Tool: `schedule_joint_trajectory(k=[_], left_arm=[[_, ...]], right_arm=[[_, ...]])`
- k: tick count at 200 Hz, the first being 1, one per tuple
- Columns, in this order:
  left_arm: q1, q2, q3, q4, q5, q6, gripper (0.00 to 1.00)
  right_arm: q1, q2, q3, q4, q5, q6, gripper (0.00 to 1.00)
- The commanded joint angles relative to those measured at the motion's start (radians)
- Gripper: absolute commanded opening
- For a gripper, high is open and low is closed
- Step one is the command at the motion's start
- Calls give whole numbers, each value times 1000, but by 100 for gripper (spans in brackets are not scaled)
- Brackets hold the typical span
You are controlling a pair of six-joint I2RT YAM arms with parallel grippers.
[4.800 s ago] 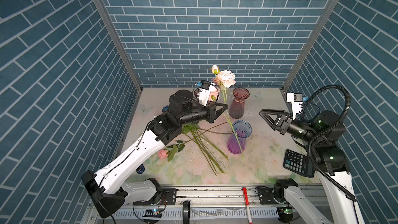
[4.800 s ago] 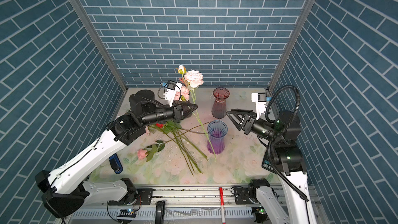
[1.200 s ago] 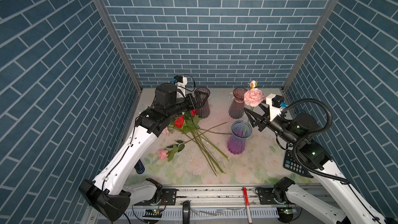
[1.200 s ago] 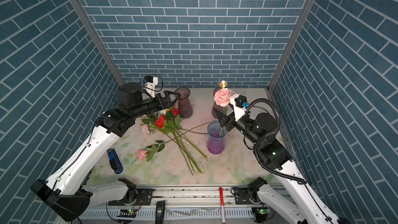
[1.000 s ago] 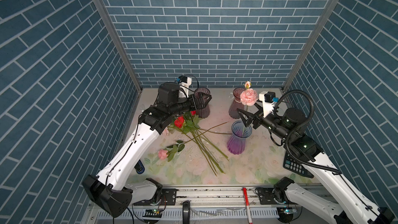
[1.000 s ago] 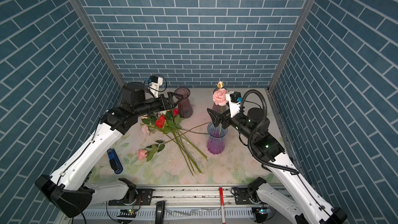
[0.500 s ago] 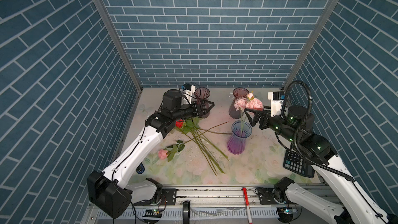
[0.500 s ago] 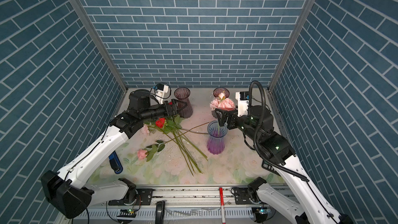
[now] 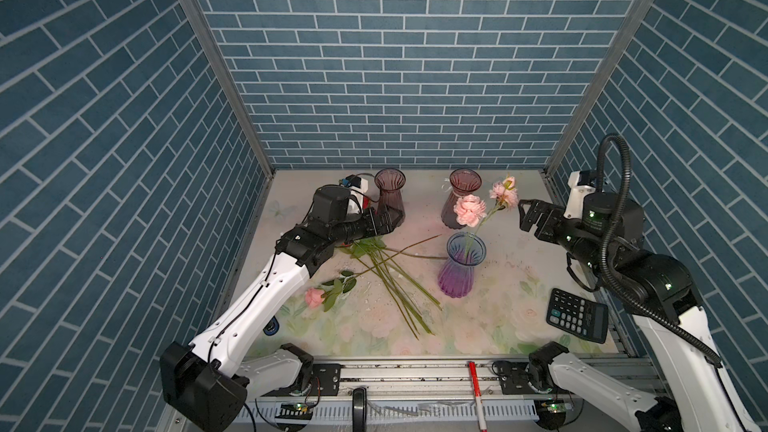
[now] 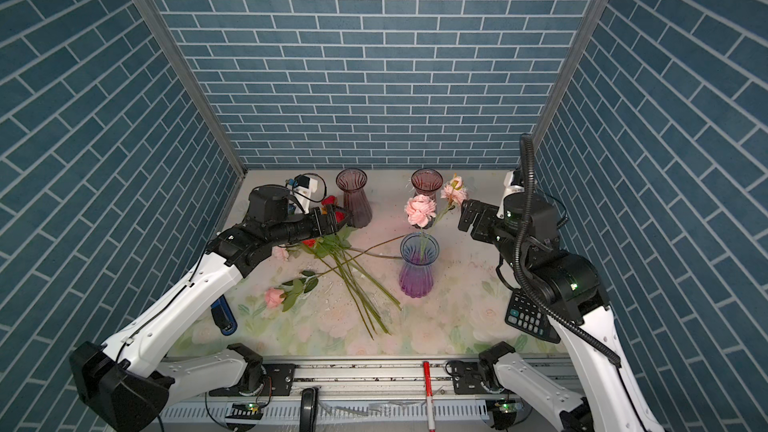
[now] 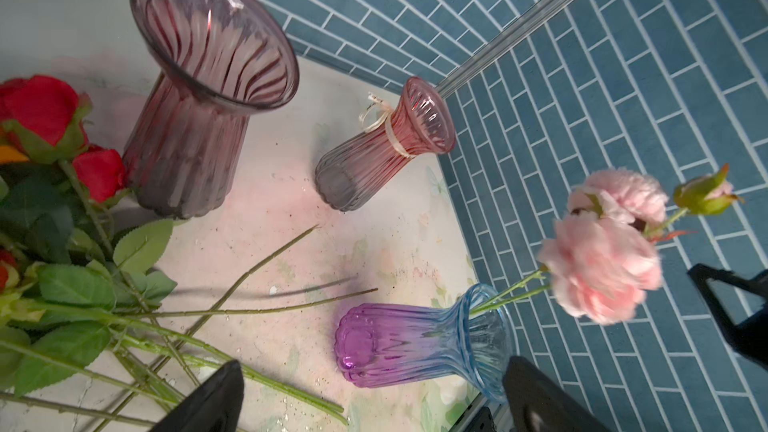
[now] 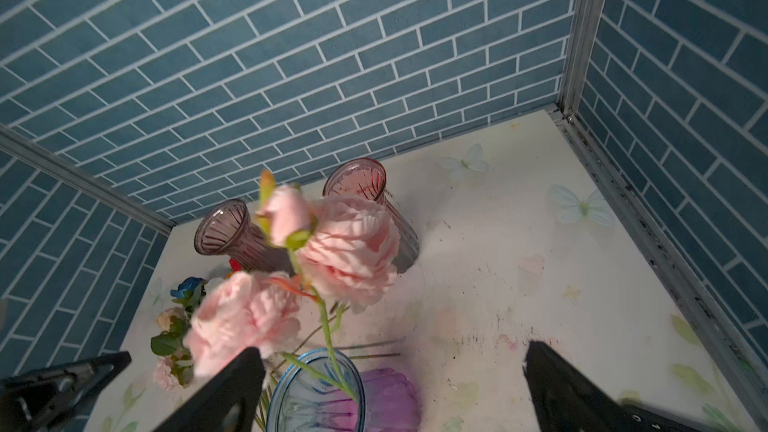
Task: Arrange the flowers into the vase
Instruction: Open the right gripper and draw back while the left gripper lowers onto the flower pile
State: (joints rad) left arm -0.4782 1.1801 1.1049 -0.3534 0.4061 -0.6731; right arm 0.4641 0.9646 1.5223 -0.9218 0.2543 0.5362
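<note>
With the back wall at twelve o'clock, the table lies bare from three to six o'clock of the purple-blue vase, up to the calculator at four. Loose flowers crisscross it from seven to ten. The plum vase at eleven and the ribbon-tied vase at twelve leave a bare lane between them. Pink blooms lean toward one o'clock, near the right gripper, fingers spread; the left gripper, likewise spread, crowds the plum vase.
</note>
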Motion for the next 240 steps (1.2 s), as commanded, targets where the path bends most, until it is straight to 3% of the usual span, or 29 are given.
schedule_joint_trajectory(k=[1,49,114,136,149,165,179,204,240], left_arm=[[-1,-18,-18,-50,14,-8,100],[-21,-76,-71,-93,-19,-36,97],[-20,-80,-17,-237,-168,-13,97],[-14,-61,-39,-181,-129,-39,100],[-11,-25,-20,-193,-103,-38,100],[-6,11,-3,-217,-99,-23,99],[15,38,-12,-216,-73,-22,91],[75,93,-42,-203,10,-40,66],[141,134,-144,-76,71,-91,55]], right_arm=[[-41,99,78,-44,-141,-56,99],[-76,192,107,68,-369,-69,99],[-84,70,-79,202,-435,-77,96],[-84,77,-99,195,-484,-80,94],[-84,98,-94,209,-565,-99,91],[-82,120,-86,232,-637,-123,80],[-81,120,-78,224,-612,-145,79],[-81,87,-87,202,-536,-168,80],[-82,60,-137,259,-564,-133,82]])
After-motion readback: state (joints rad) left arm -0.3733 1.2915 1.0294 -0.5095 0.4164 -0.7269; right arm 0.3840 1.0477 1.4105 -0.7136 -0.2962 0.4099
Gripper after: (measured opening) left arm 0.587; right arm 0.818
